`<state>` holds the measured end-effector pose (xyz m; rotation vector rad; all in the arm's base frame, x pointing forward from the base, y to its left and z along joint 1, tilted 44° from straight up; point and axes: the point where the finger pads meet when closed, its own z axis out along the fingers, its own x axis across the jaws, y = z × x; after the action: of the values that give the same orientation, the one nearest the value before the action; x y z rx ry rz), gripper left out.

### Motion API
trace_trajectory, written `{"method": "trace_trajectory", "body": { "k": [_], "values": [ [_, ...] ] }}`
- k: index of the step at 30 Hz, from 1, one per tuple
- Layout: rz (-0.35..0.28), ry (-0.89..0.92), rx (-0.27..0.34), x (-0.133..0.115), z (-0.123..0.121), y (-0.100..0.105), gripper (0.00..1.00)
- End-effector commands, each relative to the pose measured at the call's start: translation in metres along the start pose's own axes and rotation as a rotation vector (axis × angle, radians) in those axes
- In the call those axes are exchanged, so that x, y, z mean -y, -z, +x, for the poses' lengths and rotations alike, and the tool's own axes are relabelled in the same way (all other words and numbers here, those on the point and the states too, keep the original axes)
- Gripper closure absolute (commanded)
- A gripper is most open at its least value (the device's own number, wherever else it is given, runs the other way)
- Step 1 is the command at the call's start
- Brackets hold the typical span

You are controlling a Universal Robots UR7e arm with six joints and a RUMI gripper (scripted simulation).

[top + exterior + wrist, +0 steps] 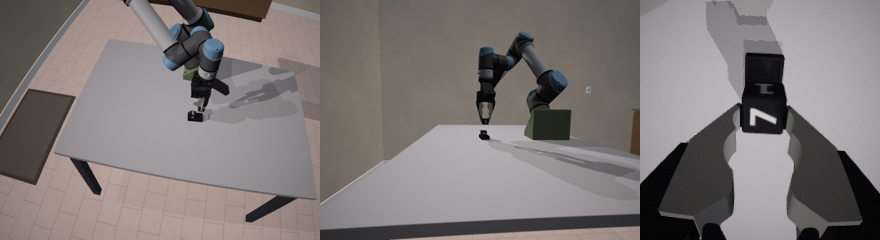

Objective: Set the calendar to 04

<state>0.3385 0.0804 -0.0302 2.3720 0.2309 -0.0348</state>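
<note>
My gripper (201,107) is shut on a black calendar cube (764,112) and holds it a little above the table. In the wrist view the cube shows a 7 on the face toward the camera and a 1 on the face above it. In the exterior view the held cube (485,121) shows a 1. Below it the small black tray (196,117) sits on the grey table, with the other black cube (483,133) in it. That cube shows a white digit lying on its side. The tray also shows in the wrist view (764,66), just beyond the held cube. I cannot see the month's name.
The arm's green base block (548,124) stands at the back of the table, right of the tray. A dark mat (28,134) lies on the floor to the left of the table.
</note>
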Motion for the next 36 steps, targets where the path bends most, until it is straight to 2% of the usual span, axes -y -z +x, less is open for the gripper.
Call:
{"method": "trace_trajectory", "body": {
  "k": [1, 10, 26, 36],
  "values": [
    [-0.002, -0.001, 0.006, 0.000, 0.000, 0.023, 0.90],
    [-0.002, -0.001, 0.006, 0.000, 0.000, 0.033, 0.90],
    [-0.002, -0.012, 0.006, -0.001, 0.000, 0.033, 0.90],
    [-0.001, -0.203, 0.005, -0.015, 0.003, 0.033, 0.90]
  ]
}}
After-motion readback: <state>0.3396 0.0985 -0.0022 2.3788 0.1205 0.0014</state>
